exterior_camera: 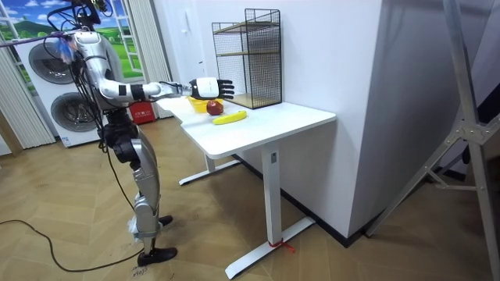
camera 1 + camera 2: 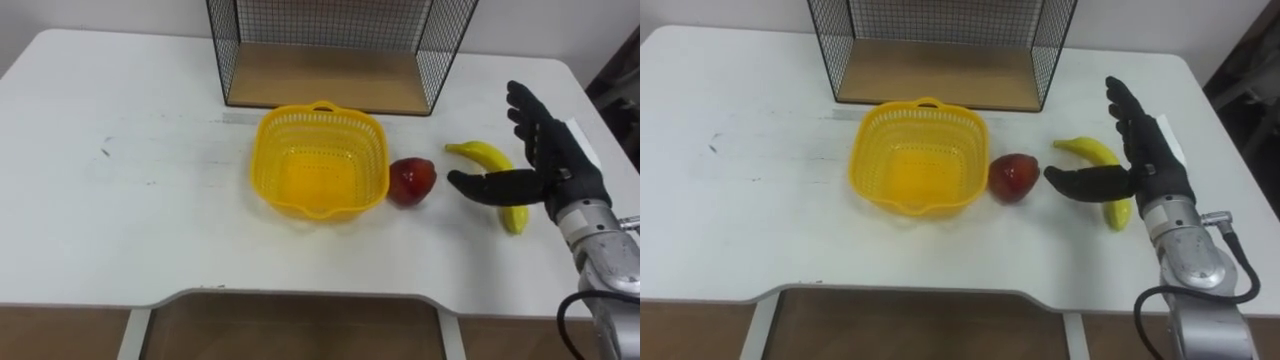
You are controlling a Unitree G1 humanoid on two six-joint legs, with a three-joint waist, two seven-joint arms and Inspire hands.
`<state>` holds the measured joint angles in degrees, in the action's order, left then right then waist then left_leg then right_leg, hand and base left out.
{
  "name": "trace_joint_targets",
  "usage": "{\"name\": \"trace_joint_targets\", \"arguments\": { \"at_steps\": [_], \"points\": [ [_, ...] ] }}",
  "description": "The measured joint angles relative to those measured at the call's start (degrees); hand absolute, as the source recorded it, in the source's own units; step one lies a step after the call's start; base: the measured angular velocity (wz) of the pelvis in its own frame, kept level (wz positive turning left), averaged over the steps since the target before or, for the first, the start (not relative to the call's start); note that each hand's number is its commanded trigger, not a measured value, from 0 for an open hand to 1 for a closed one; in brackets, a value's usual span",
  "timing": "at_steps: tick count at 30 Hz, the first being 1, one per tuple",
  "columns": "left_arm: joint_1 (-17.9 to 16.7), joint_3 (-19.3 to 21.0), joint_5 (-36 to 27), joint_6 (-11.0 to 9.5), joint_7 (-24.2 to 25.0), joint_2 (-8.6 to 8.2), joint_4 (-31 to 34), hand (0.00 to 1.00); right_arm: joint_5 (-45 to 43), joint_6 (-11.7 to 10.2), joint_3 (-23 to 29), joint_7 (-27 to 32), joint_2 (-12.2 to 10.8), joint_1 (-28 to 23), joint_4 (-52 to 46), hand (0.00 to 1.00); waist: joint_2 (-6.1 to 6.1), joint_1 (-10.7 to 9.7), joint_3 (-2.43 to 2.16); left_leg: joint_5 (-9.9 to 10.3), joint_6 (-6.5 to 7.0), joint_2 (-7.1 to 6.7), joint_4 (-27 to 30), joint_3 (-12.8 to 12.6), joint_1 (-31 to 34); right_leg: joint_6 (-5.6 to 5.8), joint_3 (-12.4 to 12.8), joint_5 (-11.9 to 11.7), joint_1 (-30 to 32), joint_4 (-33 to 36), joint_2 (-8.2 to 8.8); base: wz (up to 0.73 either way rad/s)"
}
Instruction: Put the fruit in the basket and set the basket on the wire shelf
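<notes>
right of the basket (image 2: pixel 262 150), the right hand (image 2: pixel 560 165) is lining up on the fruit

well right of the basket, the right hand is hovering with fingers straight and thumb spread, holding nothing. the banana (image 2: pixel 485 153) is lying partly beneath it. the apple (image 2: pixel 411 181) is sitting just beside the basket's right rim. the basket is standing empty, and the wire shelf (image 2: pixel 325 78) is waiting just behind it. the apple is looking like the easier pick: the hand should be closing from above without nudging the basket.
</notes>
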<state>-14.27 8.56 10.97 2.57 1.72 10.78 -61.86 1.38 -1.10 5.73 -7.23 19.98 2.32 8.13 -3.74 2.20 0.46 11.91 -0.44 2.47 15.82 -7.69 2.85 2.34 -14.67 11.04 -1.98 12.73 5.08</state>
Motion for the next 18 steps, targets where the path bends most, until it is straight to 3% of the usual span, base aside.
{"name": "trace_joint_targets", "arguments": {
  "at_steps": [11, 18],
  "points": [
    [0.81, -1.19, -0.01, 0.0, 0.62, 0.88, 0.01, 0.0, -0.55, 0.0, -0.27, -0.49, 0.0, 0.0, 0.3, 0.0, -0.58, 0.47, 0.29, 0.0, 0.0, 0.0, -0.09, 0.02, -0.05, 0.0, -0.03, 0.0, 0.0, -0.01, -0.01, 0.0],
    [1.26, -2.08, -0.01, 0.16, 0.68, 0.89, 0.03, 0.0, -1.98, 0.07, -0.34, -0.48, -0.03, 0.01, 0.5, 0.0, -0.78, 1.25, 0.19, 0.0, 0.0, 0.0, -0.09, 0.01, -0.06, 0.0, -0.06, 0.0, -0.04, -0.02, 0.0, 0.0]
  ]
}}
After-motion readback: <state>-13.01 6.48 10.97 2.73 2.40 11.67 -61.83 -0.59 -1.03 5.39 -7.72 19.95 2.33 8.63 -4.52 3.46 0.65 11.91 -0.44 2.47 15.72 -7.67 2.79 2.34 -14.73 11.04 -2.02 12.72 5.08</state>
